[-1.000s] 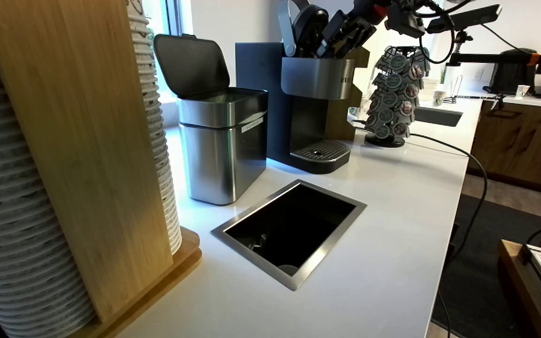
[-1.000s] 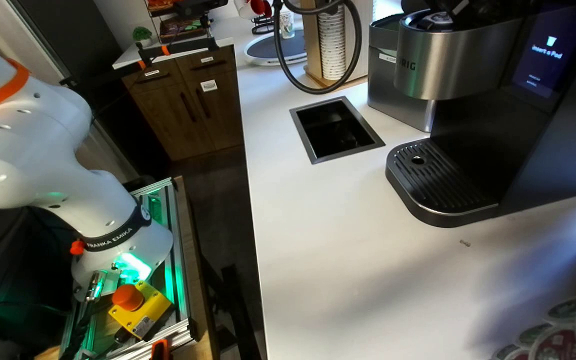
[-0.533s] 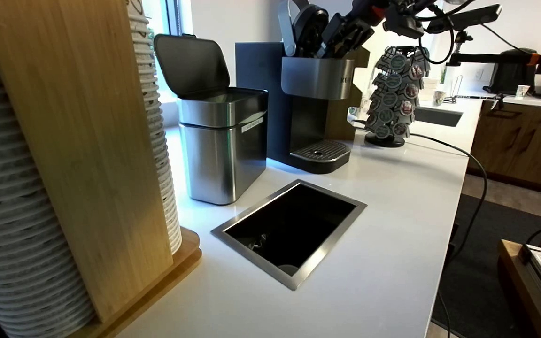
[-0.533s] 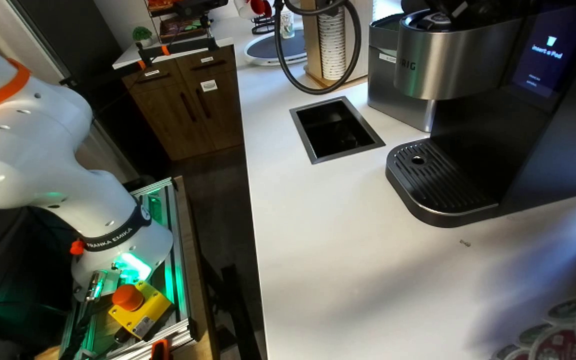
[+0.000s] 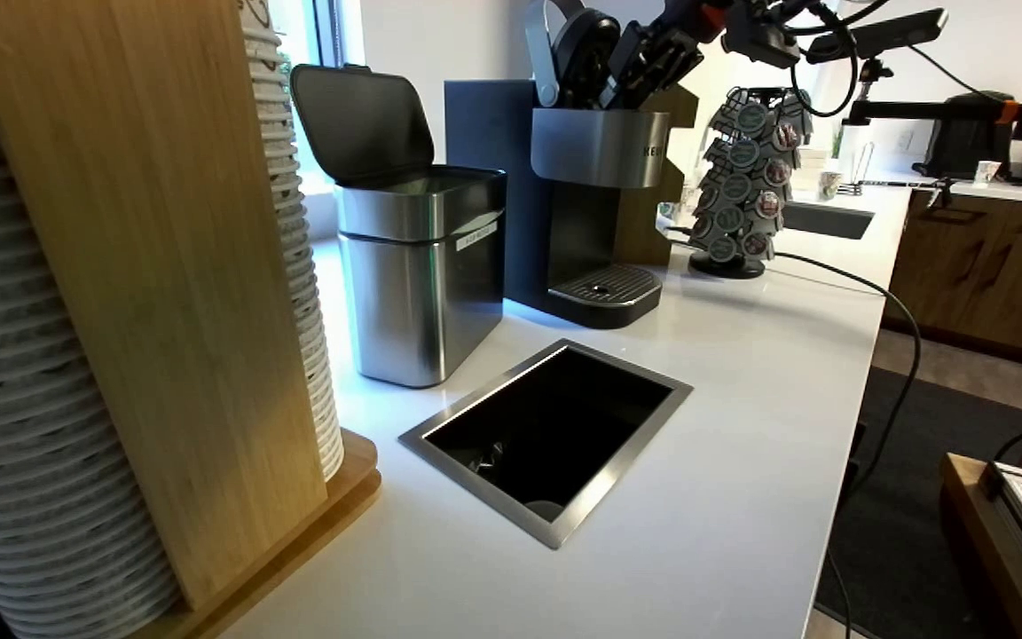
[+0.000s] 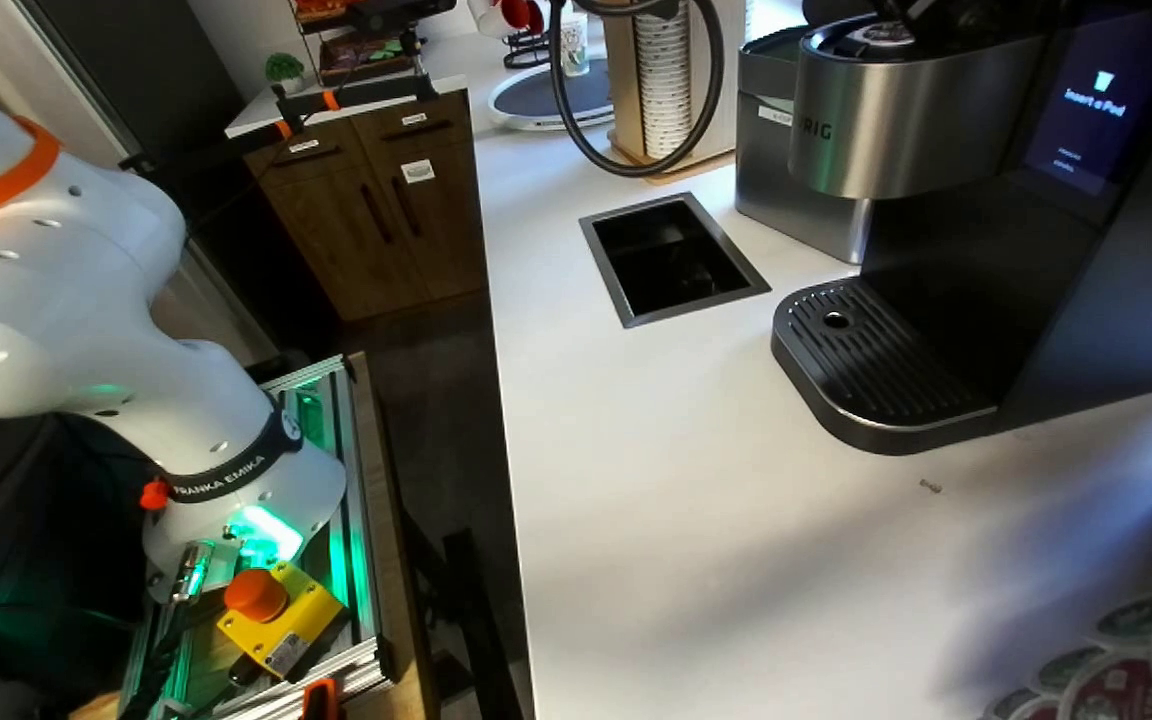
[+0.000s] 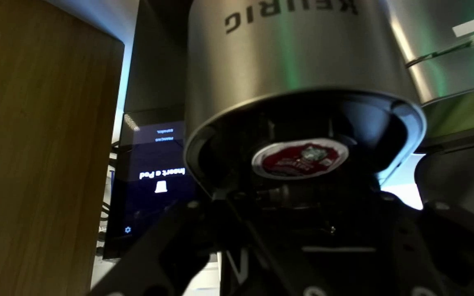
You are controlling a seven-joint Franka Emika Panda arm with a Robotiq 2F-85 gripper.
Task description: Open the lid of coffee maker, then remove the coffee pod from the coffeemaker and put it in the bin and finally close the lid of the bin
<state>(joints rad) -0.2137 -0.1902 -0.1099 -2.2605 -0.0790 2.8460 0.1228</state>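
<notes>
at six o'clock in the wrist view, below the coffee pod (image 7: 300, 159) seated in the coffee maker (image 7: 294, 57), the claw (image 7: 307, 197) looks partly spread; pinching off-centre could tip and wedge the pod.

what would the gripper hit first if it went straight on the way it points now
Likely the coffee pod, ahead of the gripper in the open brew head of the coffee maker. Depth is unclear, so it could catch the rim first.
</notes>
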